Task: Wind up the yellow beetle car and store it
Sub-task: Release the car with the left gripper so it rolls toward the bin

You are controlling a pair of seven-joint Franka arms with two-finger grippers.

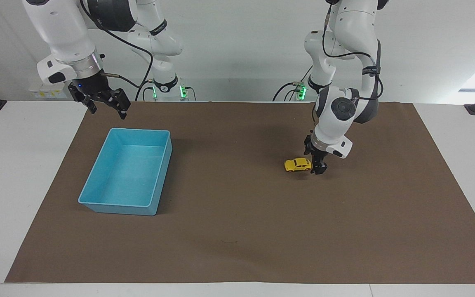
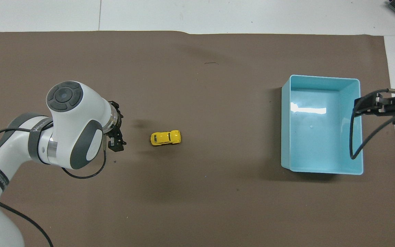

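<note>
The yellow beetle car [image 1: 297, 165] [image 2: 165, 137] stands free on its wheels on the brown mat, its length pointing toward the blue bin [image 1: 116, 204] [image 2: 324, 78]. My left gripper [image 1: 319, 168] [image 2: 117, 142] hangs low over the mat just beside the car, on the side away from the bin. It is open, holds nothing and is not touching the car. My right gripper [image 1: 105, 103] [image 2: 372, 104] waits open and empty in the air over the bin's right edge. The bin is empty.
The brown mat [image 1: 237, 231] covers most of the white table. A long stretch of bare mat lies between the car and the bin. A cable [image 2: 353, 144] from the right arm hangs over the bin's rim.
</note>
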